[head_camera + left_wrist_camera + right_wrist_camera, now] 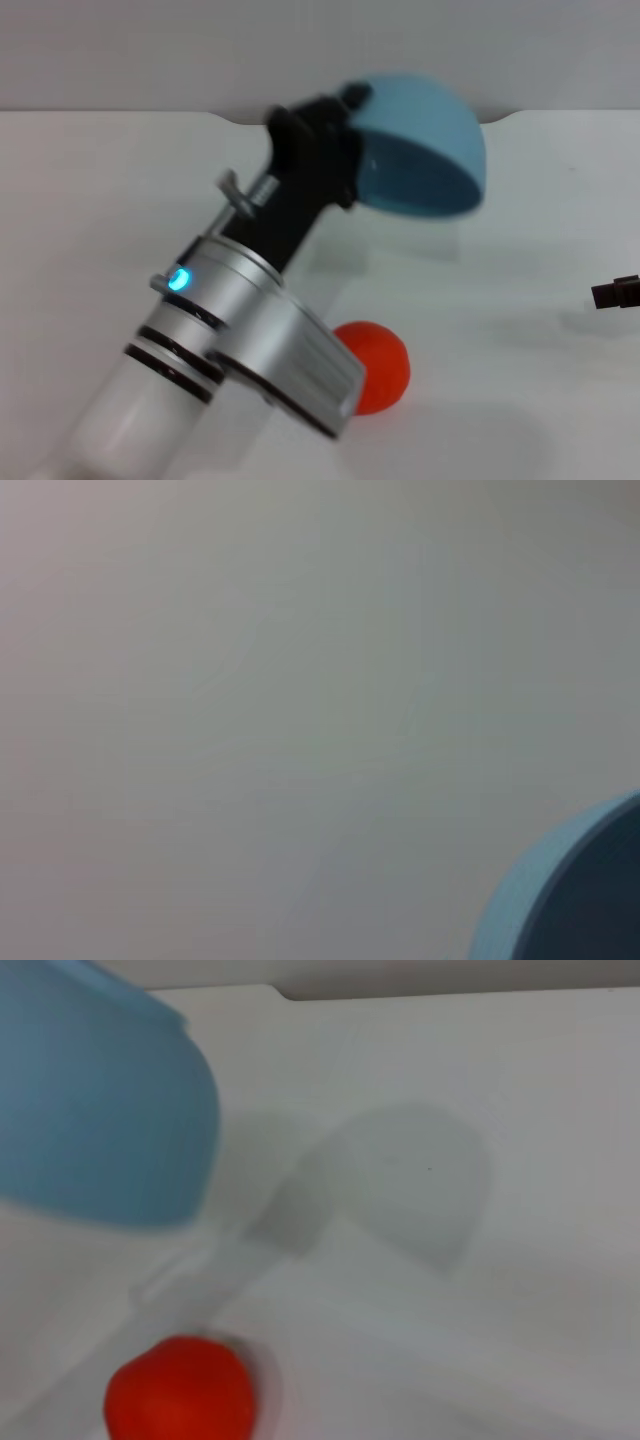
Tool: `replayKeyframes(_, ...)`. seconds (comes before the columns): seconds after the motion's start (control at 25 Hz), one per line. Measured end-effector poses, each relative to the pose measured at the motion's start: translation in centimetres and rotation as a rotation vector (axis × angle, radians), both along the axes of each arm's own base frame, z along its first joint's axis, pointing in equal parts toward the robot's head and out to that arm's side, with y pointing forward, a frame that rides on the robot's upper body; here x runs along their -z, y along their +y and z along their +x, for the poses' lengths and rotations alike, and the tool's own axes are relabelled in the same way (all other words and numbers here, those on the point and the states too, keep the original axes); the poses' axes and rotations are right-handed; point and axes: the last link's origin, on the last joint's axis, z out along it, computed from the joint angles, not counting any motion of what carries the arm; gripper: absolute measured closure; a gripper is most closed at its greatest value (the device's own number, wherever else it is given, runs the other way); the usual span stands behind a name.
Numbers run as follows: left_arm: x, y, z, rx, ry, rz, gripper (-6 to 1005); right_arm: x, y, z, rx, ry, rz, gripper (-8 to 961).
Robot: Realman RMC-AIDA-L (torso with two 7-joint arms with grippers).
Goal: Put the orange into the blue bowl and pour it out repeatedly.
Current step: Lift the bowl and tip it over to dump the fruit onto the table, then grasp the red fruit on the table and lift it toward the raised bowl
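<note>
My left gripper is shut on the rim of the blue bowl and holds it in the air, tipped over with its opening facing down and toward me. The bowl's rim fills a corner of the left wrist view, and its outer wall shows large in the right wrist view. The orange lies on the white table in front of the bowl, partly behind my left arm's silver wrist. It also shows on the table as the orange in the right wrist view. Only a dark tip of my right gripper shows at the right edge.
The white table ends at a far edge with a notch against a grey wall. The bowl's shadow falls on the table under it.
</note>
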Motion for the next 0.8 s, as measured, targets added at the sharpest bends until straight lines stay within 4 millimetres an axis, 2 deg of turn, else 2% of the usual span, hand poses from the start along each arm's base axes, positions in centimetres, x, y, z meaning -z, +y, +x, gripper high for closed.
replayKeyframes(0.36, -3.4, 2.5, -0.2, -0.200, -0.232, 0.006, 1000, 0.5, 0.4, -0.7, -0.018, 0.006, -0.012, 498)
replayKeyframes(0.52, -4.8, 4.1, -0.3, -0.372, -0.328, -0.176, 1000, 1.0, 0.8, -1.3, -0.038, 0.015, -0.024, 498)
replayKeyframes(0.56, -4.8, 4.1, -0.3, -0.372, -0.328, -0.176, 1000, 1.2, 0.9, -1.5, -0.044, 0.018, -0.030, 498)
replayKeyframes(0.6, -5.8, 4.7, -0.2, -0.429, -0.379, -0.296, 1001, 1.4, 1.1, -1.6, -0.048, 0.021, -0.037, 498)
replayKeyframes(0.8, -8.3, 5.5, -0.6, -0.508, -0.483, -0.528, 1001, 2.0, 1.5, -2.3, -0.069, 0.022, -0.064, 499)
